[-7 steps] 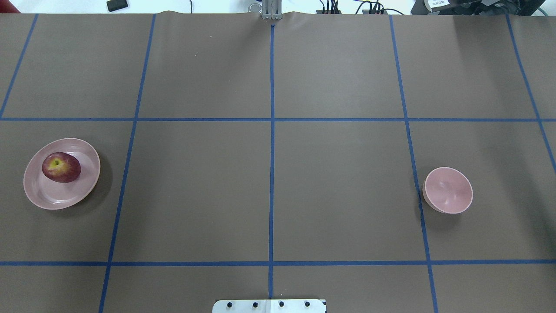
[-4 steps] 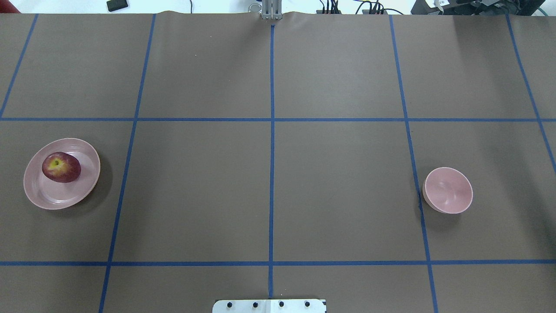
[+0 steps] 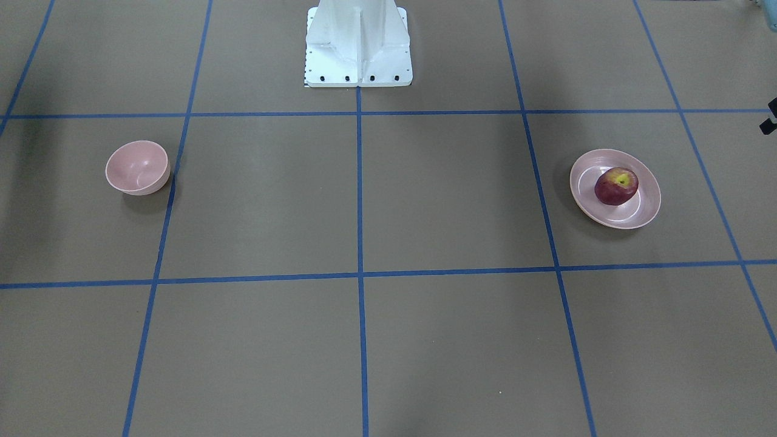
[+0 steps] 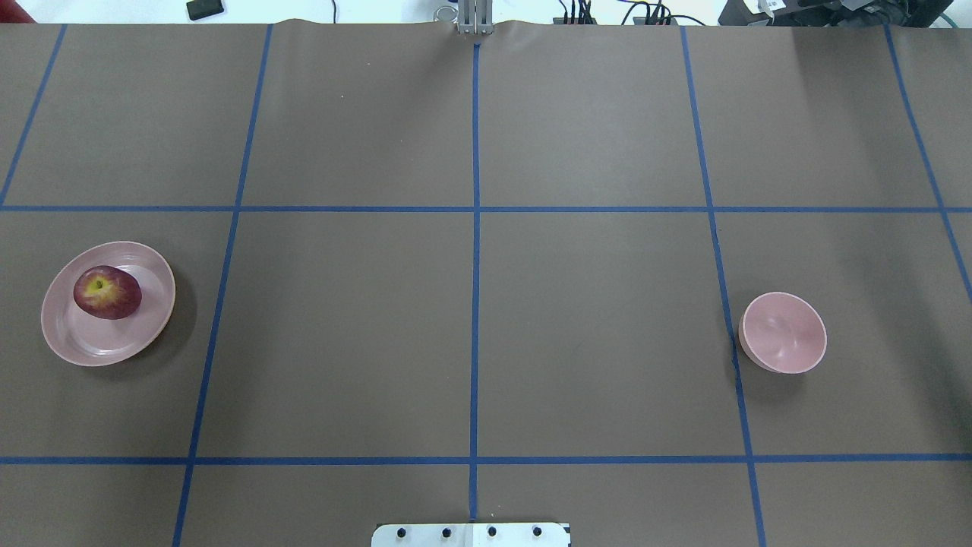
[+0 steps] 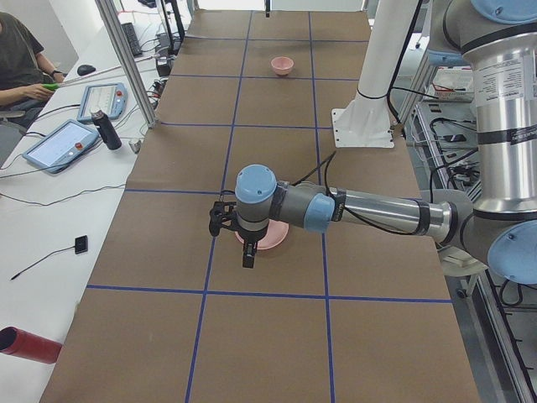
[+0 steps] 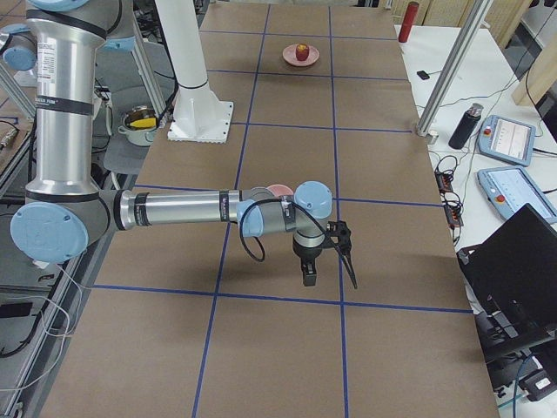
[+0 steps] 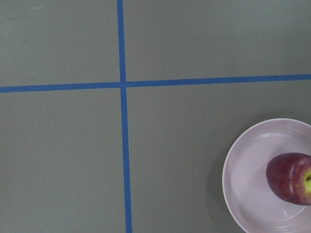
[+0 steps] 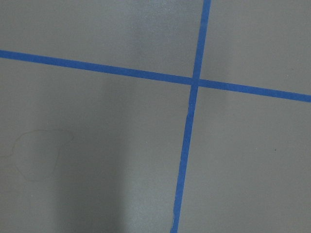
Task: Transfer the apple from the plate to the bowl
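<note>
1. Apple (image 4: pixel 107 292) rests on plate (image 4: pixel 91 346), left of overhead frame; bowl (image 4: pixel 783 333), right, is empty.
2. Left gripper (image 5: pixel 233 245), right gripper (image 6: pixel 328 266): whether open or closed cannot be told.
3. Step: pre-grasp; next, left gripper likely descends onto apple.

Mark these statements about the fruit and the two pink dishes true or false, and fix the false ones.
1. The small dark red apple rests on the wide shallow glossy pink plate. True.
2. The small deep matte pale-pink bowl holds fruit. False: it is empty.
3. Plate and bowl touch. False: they stand far apart, on opposite sides of the centre blue tape line.
4. The apple's yellow-green stem patch faces upward. True.
</note>
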